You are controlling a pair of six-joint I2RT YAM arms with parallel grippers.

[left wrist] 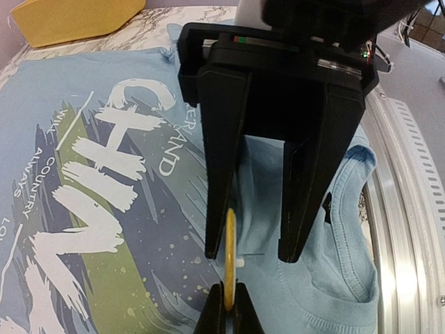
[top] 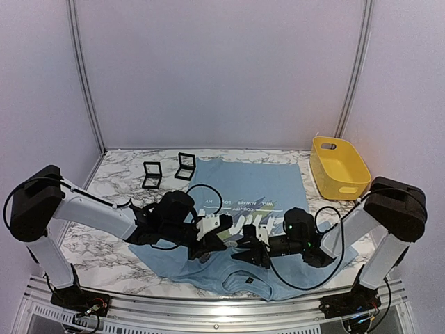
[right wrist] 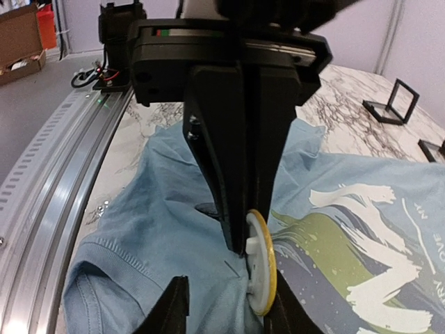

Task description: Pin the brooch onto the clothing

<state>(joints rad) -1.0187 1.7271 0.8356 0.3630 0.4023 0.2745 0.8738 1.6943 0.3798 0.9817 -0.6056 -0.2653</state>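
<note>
The clothing [top: 257,188], a light blue T-shirt with white lettering, lies spread on the marble table, its collar toward the arms. The brooch [left wrist: 229,254] is a round yellow-rimmed disc with a white back and a short white post [right wrist: 252,245]. It stands on edge just above the cloth below the collar. My left gripper [left wrist: 228,296] is shut on its rim. My right gripper [right wrist: 226,296] faces it from the other side, open, one finger [right wrist: 285,313] against the brooch and the other [right wrist: 170,306] apart over bare cloth. In the top view both grippers [top: 226,233] [top: 249,247] meet over the shirt's chest.
A yellow basket [top: 338,167] stands at the back right. Two small black frames [top: 151,174] [top: 185,165] sit at the back left by the shirt's hem. A metal rail [right wrist: 49,181] runs along the table's near edge.
</note>
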